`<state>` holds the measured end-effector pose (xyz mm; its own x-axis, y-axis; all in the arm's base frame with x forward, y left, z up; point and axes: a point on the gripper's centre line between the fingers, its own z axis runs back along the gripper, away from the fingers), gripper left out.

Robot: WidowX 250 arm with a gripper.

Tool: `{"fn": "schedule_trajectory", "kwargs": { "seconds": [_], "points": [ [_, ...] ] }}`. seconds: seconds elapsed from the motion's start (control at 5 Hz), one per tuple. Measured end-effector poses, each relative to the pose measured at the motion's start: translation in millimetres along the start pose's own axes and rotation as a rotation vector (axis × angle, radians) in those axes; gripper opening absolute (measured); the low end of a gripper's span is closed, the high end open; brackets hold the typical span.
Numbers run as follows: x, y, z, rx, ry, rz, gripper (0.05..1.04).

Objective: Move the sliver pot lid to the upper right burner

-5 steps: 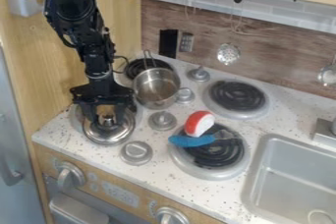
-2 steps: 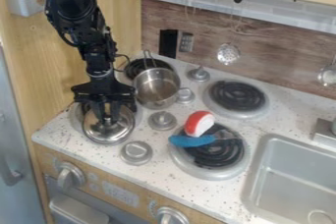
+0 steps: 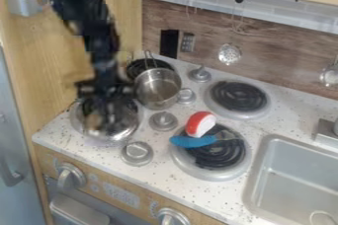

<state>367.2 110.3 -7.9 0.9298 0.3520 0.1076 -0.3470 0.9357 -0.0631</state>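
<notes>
The black gripper point(image 3: 104, 111), blurred, is at the left of the counter, shut on the knob of the silver pot lid point(image 3: 124, 124). The lid is over the lower left burner point(image 3: 76, 117), whose rim shows beside it. Behind the gripper's fingers, the knob is mostly hidden. At the back right of the stove lies the upper right burner point(image 3: 239, 95), with its dark coil bare.
A silver pot point(image 3: 157, 91) stands by the upper left burner point(image 3: 137, 66). On the lower right burner point(image 3: 218, 162) lie a red and white toy point(image 3: 200, 124) and a blue-handled utensil point(image 3: 192, 141). Grey knobs point(image 3: 163, 121) stand between burners; a sink point(image 3: 297, 179) is at right.
The fingers have closed together on the lid's knob. Since then the arm has shifted slightly, and the lid has moved a little with the gripper.
</notes>
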Motion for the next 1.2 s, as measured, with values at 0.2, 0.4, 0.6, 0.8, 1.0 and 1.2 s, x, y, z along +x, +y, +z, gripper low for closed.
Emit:
{"fn": "schedule_trajectory", "kwargs": {
  "seconds": [0.2, 0.4, 0.6, 0.8, 1.0, 1.2],
  "points": [
    [1.8, -32.7, 12.6, -0.059, 0.051, -0.072, 0.241],
    [13.3, -70.7, 24.1, -0.145, 0.005, -0.183, 0.241],
    [30.4, -109.3, 37.1, -0.256, -0.114, -0.324, 0.241],
    [44.1, -150.9, 49.7, -0.332, -0.219, -0.446, 0.241],
    [56.1, -172.5, 43.3, -0.342, -0.25, -0.492, 0.241],
    [65.9, -189.1, 28.7, -0.323, -0.287, -0.533, 0.241]
  ]
}}
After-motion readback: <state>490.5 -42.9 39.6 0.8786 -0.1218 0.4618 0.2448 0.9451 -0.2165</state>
